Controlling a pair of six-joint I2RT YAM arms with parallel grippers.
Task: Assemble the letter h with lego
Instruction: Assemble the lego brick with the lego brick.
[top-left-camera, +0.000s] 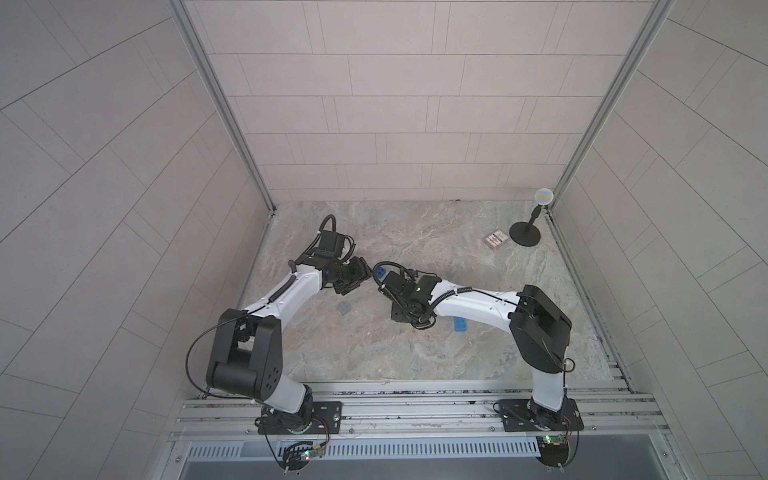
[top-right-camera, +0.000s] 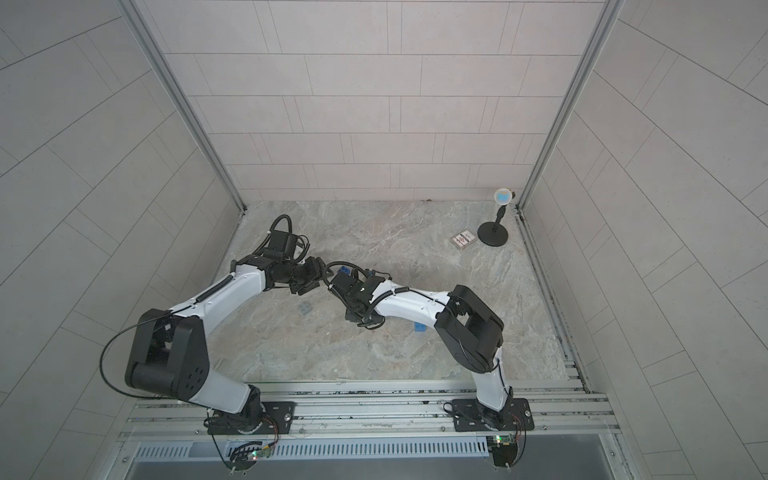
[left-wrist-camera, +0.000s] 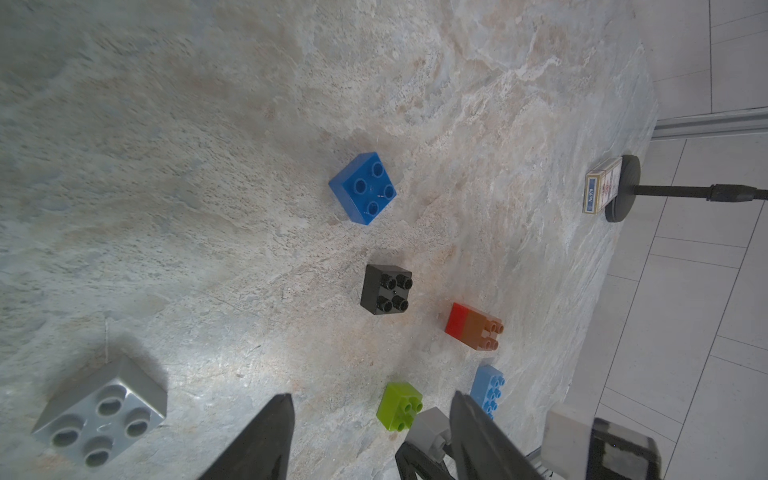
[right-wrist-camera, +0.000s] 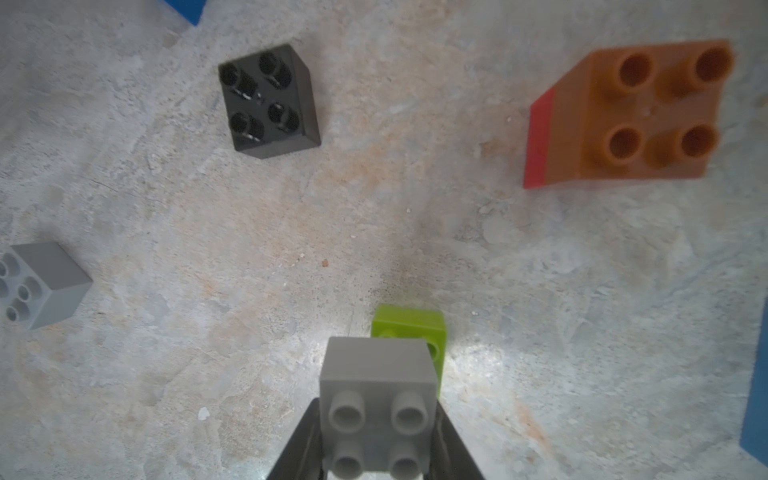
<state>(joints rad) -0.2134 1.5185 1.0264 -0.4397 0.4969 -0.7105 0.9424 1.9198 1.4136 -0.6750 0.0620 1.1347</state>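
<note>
Right wrist view: the right pincer (right-wrist-camera: 376, 440) is clamped on a grey brick (right-wrist-camera: 374, 370), and the lime brick (right-wrist-camera: 409, 322) lies on the worktop (right-wrist-camera: 208, 249) just beyond it. The left pincer (left-wrist-camera: 371, 399) stands apart and empty, near the second grey brick (left-wrist-camera: 104, 411).

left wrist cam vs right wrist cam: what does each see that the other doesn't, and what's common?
Left wrist only: the patterned box beside the black stand, and the open left gripper.

Right wrist only: the stud face of the held grey brick, clamped in the right gripper.

Both: that held brick, the black brick, orange-on-red stack, lime brick and loose grey brick. The blue brick and light blue brick reach the right wrist view only as cropped edges.
</note>
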